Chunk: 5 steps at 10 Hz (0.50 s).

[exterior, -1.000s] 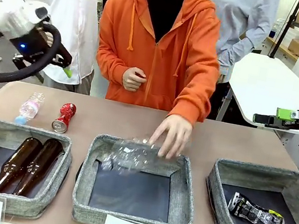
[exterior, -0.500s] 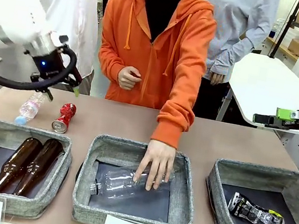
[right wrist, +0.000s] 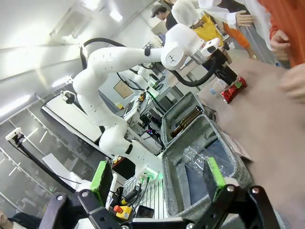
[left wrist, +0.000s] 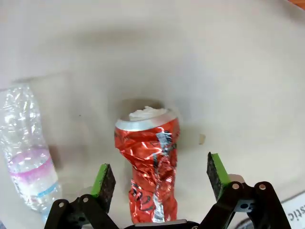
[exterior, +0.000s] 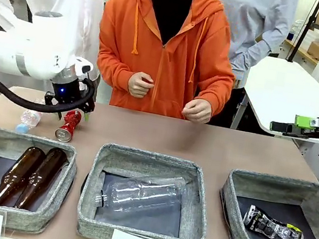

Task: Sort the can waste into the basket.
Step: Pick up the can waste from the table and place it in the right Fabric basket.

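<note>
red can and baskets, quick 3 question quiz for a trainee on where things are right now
1. True or false: the red can lies in the Can basket.
2. What lies in the Can basket? A) black can B) a paper cup C) nothing
3. Fill in: the left gripper, flanking the red can, is ___.
Key: 1 false; 2 A; 3 open.

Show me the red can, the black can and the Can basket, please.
red can [left wrist: 148, 167], left wrist view, crumpled middle.
black can [exterior: 273, 228], front view, middle of its body.
Can basket [exterior: 277, 188], front view, far wall.
</note>
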Tool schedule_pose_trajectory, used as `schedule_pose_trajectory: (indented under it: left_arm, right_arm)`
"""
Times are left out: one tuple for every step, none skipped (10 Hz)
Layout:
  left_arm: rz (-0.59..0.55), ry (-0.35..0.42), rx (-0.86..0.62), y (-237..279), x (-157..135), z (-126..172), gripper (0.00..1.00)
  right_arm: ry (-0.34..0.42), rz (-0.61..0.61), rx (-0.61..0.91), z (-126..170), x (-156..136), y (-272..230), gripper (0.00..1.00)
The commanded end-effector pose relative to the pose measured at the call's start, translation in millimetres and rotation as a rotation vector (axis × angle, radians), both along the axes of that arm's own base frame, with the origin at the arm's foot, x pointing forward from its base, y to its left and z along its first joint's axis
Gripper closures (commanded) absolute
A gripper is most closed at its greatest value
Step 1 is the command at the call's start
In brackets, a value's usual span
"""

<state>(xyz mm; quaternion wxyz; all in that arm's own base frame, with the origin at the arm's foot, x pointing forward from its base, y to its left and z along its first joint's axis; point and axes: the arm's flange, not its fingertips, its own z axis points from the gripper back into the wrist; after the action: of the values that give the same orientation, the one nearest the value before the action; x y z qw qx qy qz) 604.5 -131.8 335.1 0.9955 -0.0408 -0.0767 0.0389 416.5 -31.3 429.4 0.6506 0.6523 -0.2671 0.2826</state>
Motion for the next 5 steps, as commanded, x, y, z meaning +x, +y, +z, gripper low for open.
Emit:
schedule_pose_trajectory:
  left_arm:
    - [0.041,0.015,0.099,-0.7,-5.0,-11.5,0.0]
    - [0.048,0.008,0.123,-1.4,-6.4,-15.0,0.0]
    - [0.046,0.011,0.12,-2.5,-7.3,-16.9,0.0]
    - [0.04,0.012,0.117,-2.7,-6.1,-17.1,0.0]
    - [0.038,0.008,0.113,-2.2,-6.3,-17.4,0.36]
  right_arm:
    - [-0.018,0.003,0.009,3.3,1.3,-0.5,0.0]
    - [-0.018,0.003,0.009,3.3,1.3,-0.5,0.0]
    - [-0.018,0.003,0.009,3.3,1.3,-0.5,0.0]
    - [-0.018,0.003,0.009,3.3,1.3,-0.5,0.0]
    - [-0.018,0.003,0.009,3.3,1.3,-0.5,0.0]
